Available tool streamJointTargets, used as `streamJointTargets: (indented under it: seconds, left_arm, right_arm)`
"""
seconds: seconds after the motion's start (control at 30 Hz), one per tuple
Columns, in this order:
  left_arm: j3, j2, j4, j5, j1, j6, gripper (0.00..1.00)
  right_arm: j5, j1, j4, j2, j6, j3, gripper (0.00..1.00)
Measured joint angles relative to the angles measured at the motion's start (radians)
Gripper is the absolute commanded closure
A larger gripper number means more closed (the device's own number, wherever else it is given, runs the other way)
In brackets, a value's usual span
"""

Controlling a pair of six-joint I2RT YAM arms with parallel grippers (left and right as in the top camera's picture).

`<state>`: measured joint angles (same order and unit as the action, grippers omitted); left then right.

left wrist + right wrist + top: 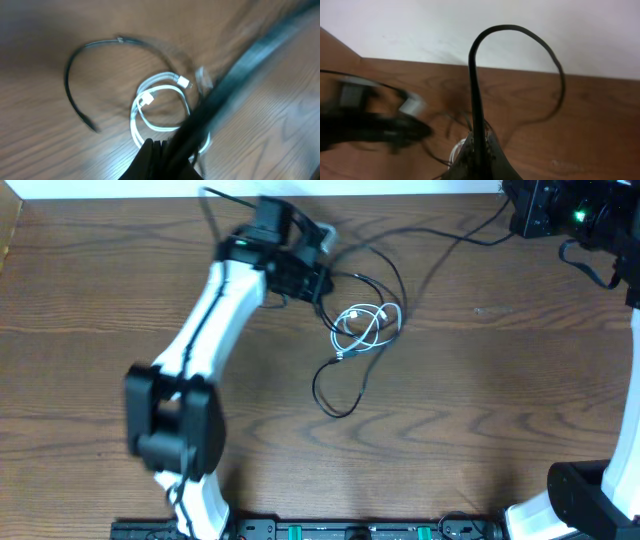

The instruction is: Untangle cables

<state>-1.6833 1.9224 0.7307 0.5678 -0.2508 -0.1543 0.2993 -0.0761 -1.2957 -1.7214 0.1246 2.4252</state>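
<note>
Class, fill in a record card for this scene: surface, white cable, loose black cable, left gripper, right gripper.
surface: wooden table
white cable: coiled mid-table, two plug ends showing
black loop: open curve lying beside the white coil
left gripper: shut on straight black cable, blurred
right gripper: shut on arched black cable

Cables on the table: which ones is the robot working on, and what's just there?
For the job:
black cables

Just there:
white cable
wooden table
white wall
black rail at the table's near edge
</note>
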Motion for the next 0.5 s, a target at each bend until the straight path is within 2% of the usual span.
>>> streamJointTargets:
  seconds: [0.27,0.5]
  left_arm:
    - [-0.001,-0.362,0.05,-0.024,0.034,0.039,0.93]
    - [-0.001,-0.486,0.033,-0.024,0.032,0.114,0.93]
  right_arm:
    - [0.0,0.01,0.057,-0.019,0.002,-0.125,0.99]
    - [0.0,0.01,0.148,-0.051,0.016,-0.27,0.98]
